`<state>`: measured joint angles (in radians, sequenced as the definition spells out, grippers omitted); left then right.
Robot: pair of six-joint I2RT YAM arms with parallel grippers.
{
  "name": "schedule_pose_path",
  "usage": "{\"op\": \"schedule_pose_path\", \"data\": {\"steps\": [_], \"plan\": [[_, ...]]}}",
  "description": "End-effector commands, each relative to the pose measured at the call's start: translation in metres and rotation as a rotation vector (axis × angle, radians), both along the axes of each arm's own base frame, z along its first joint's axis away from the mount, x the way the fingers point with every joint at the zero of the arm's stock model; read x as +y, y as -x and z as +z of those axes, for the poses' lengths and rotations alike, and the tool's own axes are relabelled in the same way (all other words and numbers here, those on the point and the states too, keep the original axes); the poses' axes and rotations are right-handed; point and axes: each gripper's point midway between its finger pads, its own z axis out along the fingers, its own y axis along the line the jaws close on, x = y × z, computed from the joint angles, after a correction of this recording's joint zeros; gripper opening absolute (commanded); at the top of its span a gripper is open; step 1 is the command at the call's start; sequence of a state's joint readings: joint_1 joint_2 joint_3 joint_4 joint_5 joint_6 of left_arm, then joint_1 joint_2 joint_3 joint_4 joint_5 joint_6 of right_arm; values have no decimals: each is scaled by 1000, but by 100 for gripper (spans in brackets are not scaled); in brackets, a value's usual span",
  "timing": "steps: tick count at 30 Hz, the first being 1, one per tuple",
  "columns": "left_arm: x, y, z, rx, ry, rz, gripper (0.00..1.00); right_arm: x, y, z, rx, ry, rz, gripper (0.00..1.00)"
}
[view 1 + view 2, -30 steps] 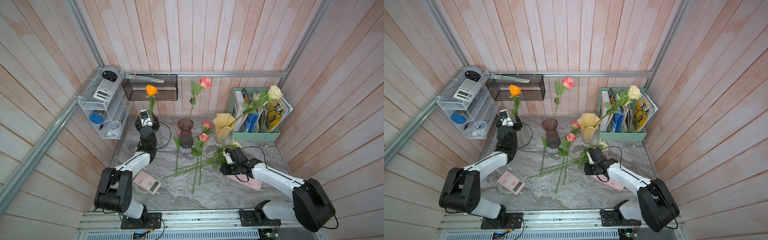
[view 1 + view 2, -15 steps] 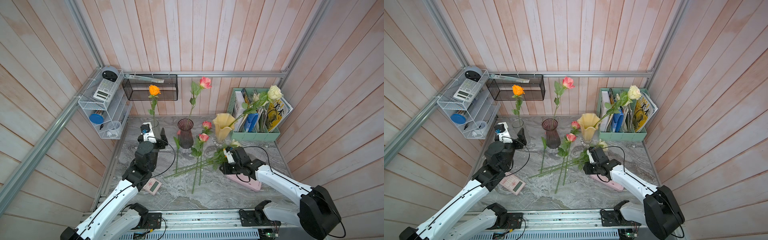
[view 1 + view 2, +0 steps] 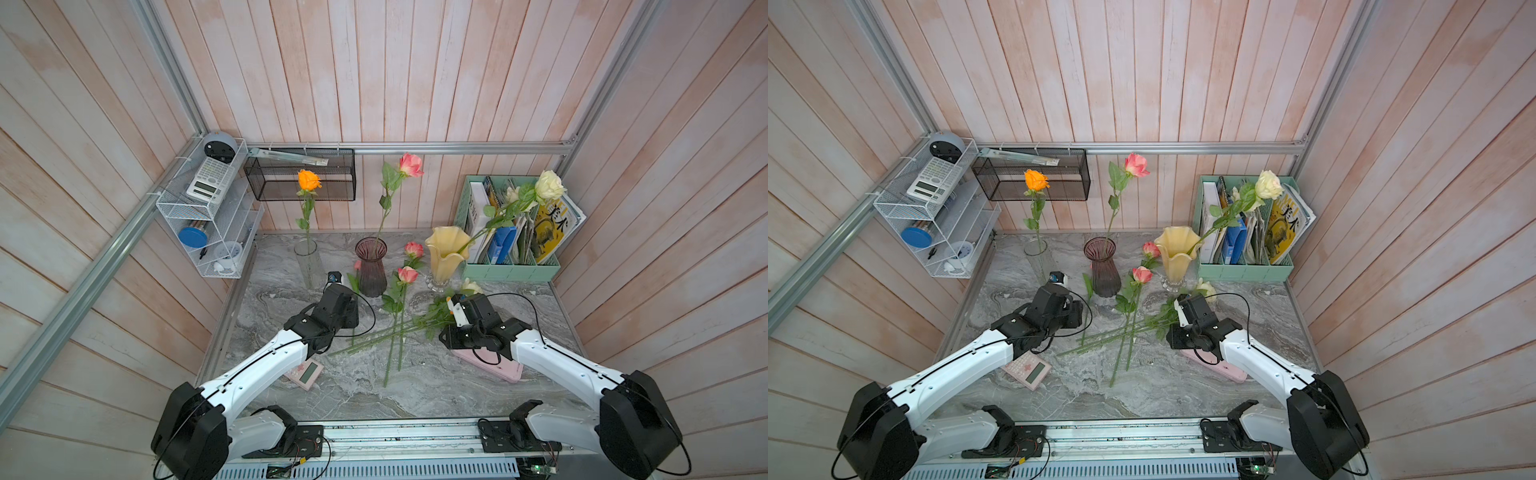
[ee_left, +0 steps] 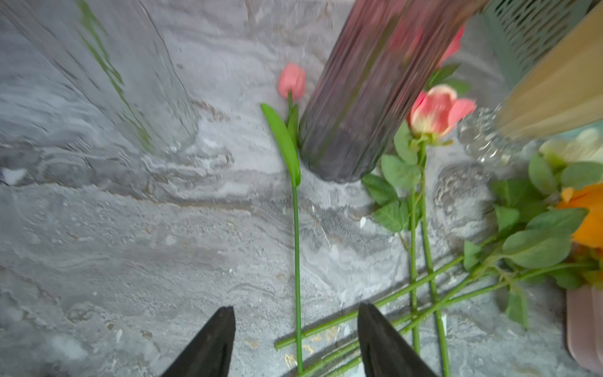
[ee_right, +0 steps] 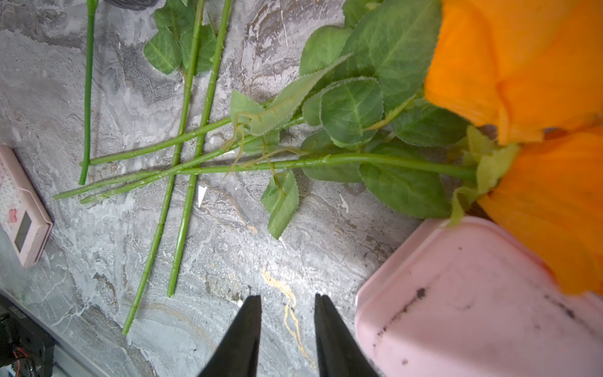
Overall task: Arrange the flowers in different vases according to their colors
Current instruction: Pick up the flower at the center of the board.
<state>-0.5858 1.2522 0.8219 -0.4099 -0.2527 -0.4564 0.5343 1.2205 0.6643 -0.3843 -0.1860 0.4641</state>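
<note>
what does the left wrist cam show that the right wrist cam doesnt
Only the left wrist view: the clear vase, the tulip head, a pink rose head, the yellow vase and the open left gripper.
Only the right wrist view: the calculator and the open right gripper.
Both: the crossed stems on the table, and an orange rose.

Soft, even light fills both top views. Shadows on the marble table (image 3: 415, 386) are faint, and the wall planks (image 3: 374, 62) bow toward the edges. The left wrist view is motion-blurred, streaking the purple vase (image 4: 375, 98) and clear vase (image 4: 98, 81). The right wrist view shows crisp stems (image 5: 391, 160) and soft, glaring orange blooms (image 5: 522, 65).
</note>
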Motion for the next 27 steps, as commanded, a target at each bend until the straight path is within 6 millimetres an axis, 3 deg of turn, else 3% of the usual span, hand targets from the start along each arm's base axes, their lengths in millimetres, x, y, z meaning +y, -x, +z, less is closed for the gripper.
{"op": "schedule_pose_path", "data": {"steps": [1, 9, 22, 27], "plan": [[-17, -2, -14, 82, 30, -25, 62, -2, 10, -3, 24, -1, 8, 34], [-32, -20, -59, 164, 14, -58, 61, -4, 14, -2, 14, -1, 14, 34], [-36, -43, -84, 216, 18, -74, 61, -5, 15, -8, 26, 5, 11, 35], [-24, -49, -95, 273, -44, -44, 53, -4, 14, -8, 28, 1, 12, 34]]}}
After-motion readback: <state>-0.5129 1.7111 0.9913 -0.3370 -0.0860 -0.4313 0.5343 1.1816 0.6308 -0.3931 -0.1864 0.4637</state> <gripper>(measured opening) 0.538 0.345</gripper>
